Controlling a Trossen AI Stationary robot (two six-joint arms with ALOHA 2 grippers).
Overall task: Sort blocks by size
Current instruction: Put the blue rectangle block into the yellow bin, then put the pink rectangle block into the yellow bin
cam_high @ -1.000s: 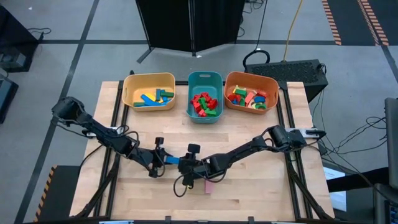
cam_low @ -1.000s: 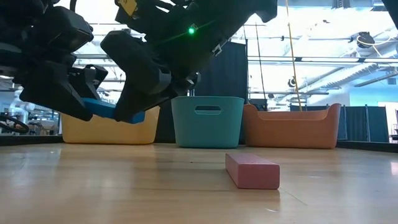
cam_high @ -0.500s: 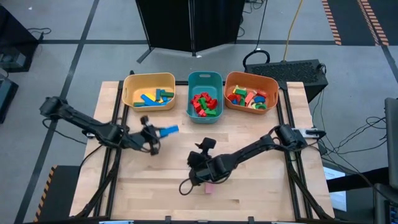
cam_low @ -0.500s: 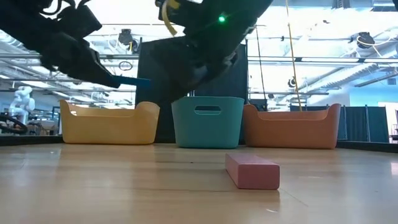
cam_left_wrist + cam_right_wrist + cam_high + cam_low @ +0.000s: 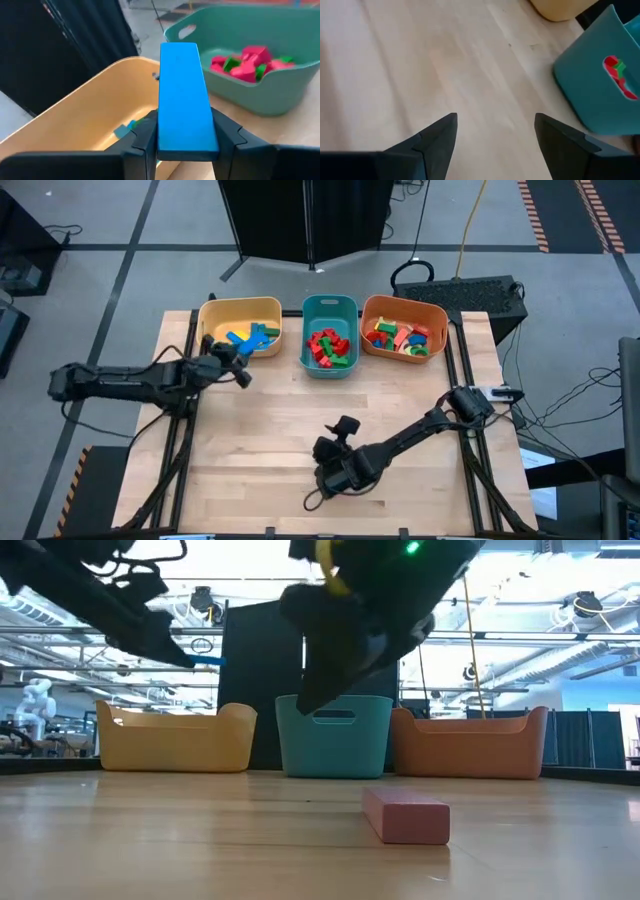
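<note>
We see the left gripper (image 5: 185,137) clamped on a long blue block (image 5: 185,100), upper left over the yellow bin (image 5: 213,315). The right gripper (image 5: 495,135), fingers apart, hides the pink block (image 5: 405,814) from above.

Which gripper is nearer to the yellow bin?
Left. The left gripper, holding a blue bar, is at the yellow bin's edge. The right gripper is open, near the table's front.
</note>
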